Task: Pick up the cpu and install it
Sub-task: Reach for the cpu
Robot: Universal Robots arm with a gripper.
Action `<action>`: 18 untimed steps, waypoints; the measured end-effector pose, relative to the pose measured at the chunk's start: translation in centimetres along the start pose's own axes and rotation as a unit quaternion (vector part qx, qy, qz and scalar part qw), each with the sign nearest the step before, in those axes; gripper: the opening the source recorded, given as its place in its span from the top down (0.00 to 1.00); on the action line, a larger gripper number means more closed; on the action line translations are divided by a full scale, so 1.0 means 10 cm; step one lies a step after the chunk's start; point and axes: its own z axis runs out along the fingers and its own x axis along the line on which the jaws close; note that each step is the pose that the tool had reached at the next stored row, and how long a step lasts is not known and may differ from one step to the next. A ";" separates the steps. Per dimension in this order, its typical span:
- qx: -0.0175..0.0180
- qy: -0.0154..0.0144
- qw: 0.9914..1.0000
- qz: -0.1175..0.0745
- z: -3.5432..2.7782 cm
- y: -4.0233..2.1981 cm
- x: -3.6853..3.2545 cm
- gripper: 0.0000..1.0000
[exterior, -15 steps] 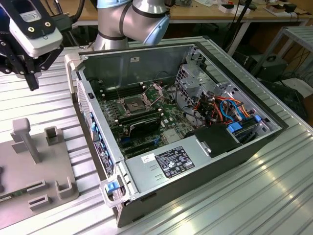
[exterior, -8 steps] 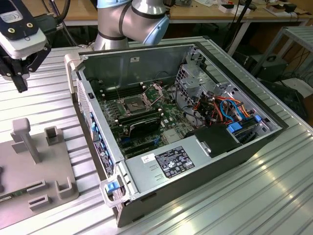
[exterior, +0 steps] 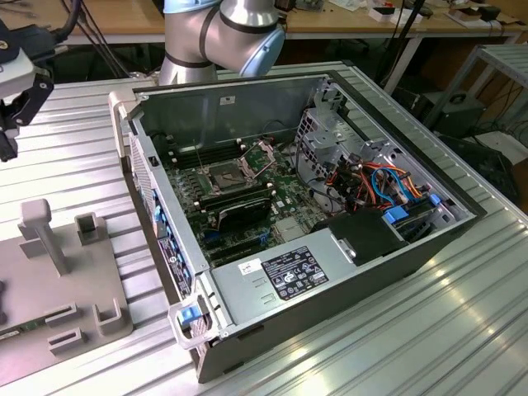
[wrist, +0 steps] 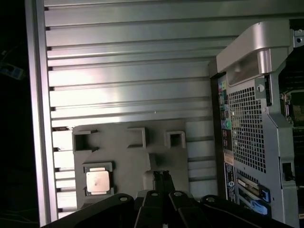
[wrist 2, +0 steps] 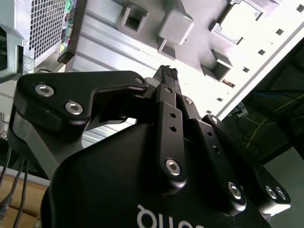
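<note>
The cpu (wrist: 98, 181), a small square chip with a grey metallic face, lies in a square pocket of the grey fixture plate (wrist: 123, 154) in the first wrist view. My gripper (wrist: 161, 175) hangs above that plate, off to one side of the cpu, with its black fingers pressed together and nothing between them. In the second wrist view the gripper (wrist 2: 167, 72) is likewise shut over the plate. In the exterior view the gripper (exterior: 11, 124) is high at the far left. The open metal-framed socket (exterior: 226, 175) sits on the green board inside the case.
An open computer case (exterior: 330, 272) lies on the ribbed metal table (exterior: 462, 330), to the exterior view's right of the fixture plate (exterior: 78, 272). Posts and brackets (exterior: 41, 231) stand up from the plate. Cables (exterior: 388, 181) and a drive bay crowd the case's far side.
</note>
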 end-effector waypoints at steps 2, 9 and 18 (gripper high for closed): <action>0.000 0.000 1.000 0.000 0.000 -0.003 0.048 0.89; 0.000 0.000 1.000 0.000 0.002 -0.017 0.232 0.89; 0.000 0.000 1.000 0.000 0.003 -0.021 0.287 0.89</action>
